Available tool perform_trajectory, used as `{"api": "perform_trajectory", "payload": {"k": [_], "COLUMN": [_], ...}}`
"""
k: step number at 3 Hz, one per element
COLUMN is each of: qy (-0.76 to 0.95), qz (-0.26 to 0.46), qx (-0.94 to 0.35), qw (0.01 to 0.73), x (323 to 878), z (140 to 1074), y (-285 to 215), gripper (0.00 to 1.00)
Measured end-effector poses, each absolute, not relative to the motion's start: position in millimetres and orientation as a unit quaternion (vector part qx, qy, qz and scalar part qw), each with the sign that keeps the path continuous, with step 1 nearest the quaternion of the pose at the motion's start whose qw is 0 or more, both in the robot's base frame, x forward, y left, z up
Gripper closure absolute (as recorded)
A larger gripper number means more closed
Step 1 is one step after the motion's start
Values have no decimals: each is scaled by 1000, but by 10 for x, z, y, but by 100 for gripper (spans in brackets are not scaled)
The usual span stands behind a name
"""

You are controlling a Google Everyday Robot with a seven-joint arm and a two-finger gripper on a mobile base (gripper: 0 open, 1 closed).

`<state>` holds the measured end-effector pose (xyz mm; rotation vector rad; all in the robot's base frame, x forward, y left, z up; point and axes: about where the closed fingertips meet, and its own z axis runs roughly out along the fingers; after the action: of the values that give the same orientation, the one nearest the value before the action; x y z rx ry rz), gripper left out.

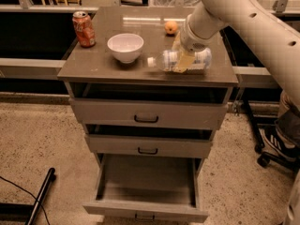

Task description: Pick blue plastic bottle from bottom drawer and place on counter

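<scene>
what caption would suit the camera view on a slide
End effector at the blue plastic bottle lying on the counter, bottom drawer open below.

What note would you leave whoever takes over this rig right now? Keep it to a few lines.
The gripper is down at the bottle on the right of the counter; whether it grips is unclear. The bottle lies on its side, cap toward the bowl. The bottom drawer is open. Done: bottle out, on the counter. Left: confirm release, lift the arm clear.
</scene>
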<state>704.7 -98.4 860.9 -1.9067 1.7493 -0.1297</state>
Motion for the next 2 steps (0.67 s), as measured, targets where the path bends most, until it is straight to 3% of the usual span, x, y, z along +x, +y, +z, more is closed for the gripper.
{"api": "perform_trajectory", "payload": {"k": [2], "qy": [664], "qz": [-33], "qx": [-687], "qw": [293], "x": [7130], "z": [8506], "y": [-973], "gripper": [12]}}
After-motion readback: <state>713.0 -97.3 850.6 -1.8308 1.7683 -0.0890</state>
